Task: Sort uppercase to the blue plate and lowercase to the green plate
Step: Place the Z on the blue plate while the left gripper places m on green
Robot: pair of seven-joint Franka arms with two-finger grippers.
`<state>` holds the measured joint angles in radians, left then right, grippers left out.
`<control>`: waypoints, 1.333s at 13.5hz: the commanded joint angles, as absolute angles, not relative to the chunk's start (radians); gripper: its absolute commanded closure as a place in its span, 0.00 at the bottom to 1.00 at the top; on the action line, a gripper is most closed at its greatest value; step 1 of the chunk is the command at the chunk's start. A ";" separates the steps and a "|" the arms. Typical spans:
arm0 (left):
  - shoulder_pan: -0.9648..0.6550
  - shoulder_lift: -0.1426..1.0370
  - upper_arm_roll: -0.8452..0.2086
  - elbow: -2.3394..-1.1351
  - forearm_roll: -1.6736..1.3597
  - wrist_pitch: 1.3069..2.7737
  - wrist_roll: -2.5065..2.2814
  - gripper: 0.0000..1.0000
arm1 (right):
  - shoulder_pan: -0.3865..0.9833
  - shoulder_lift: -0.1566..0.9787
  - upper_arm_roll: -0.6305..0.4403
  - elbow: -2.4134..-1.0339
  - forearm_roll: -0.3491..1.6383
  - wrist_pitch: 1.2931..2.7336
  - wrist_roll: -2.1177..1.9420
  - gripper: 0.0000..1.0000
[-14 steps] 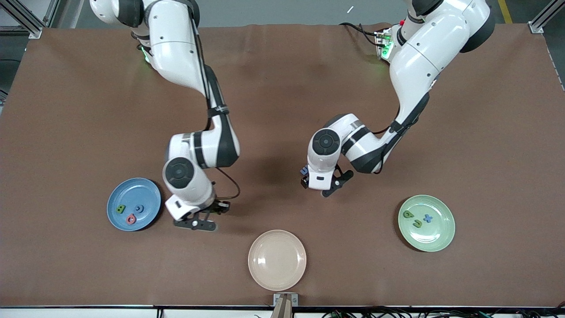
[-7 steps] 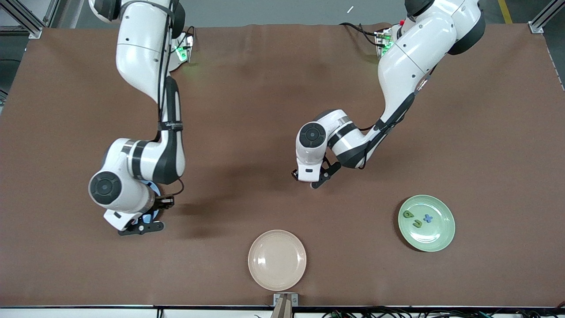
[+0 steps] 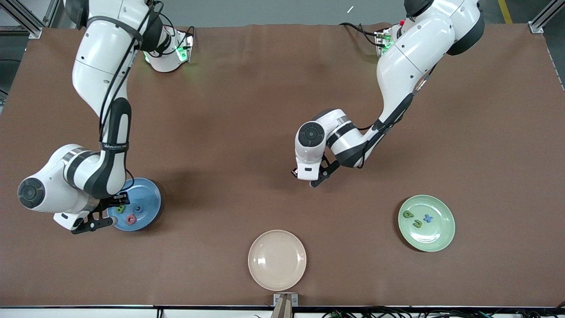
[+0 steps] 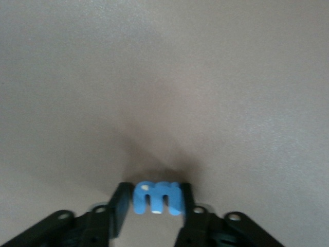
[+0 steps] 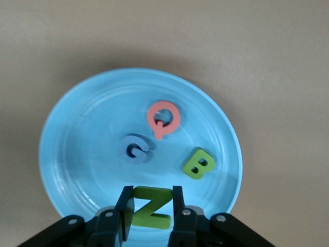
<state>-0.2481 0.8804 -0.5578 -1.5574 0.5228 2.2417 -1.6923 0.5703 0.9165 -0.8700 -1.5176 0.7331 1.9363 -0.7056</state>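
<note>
My right gripper [image 3: 118,201] is shut on the green N [image 5: 150,207] and holds it over the blue plate [image 3: 150,201], above the rim on the side toward the right arm's end of the table. The plate [image 5: 77,134] holds the pink-red Q [image 5: 163,118], blue G [image 5: 135,148] and green B [image 5: 199,163]. My left gripper [image 3: 295,172] is closing on the blue m [image 4: 157,197] over bare table near the middle. The green plate [image 3: 443,234] holds the blue x [image 3: 427,217], the green q/b shape [image 3: 408,214] and the green n/u shape [image 3: 417,223].
An empty beige plate [image 3: 276,259] lies near the table's front edge, between the two coloured plates. A brown mat covers the table.
My right arm has swung with the N from beside the blue plate, on its middle-of-table side, across to over the plate. My left gripper moved slightly down to the m, open, and began closing on it.
</note>
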 commanded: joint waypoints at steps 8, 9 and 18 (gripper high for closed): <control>-0.135 0.799 -0.548 -1.554 0.581 2.253 -1.620 0.99 | 0.656 0.853 -0.967 -1.485 0.752 1.942 -0.713 0.00; -0.103 0.792 -0.548 -1.552 0.586 2.253 -1.573 0.99 | 0.710 0.853 -1.027 -1.483 0.752 1.941 -0.712 0.00; 0.167 0.727 -0.549 -1.539 0.588 2.252 -1.102 0.99 | 0.687 0.853 -1.138 -1.105 0.759 1.563 -0.499 0.00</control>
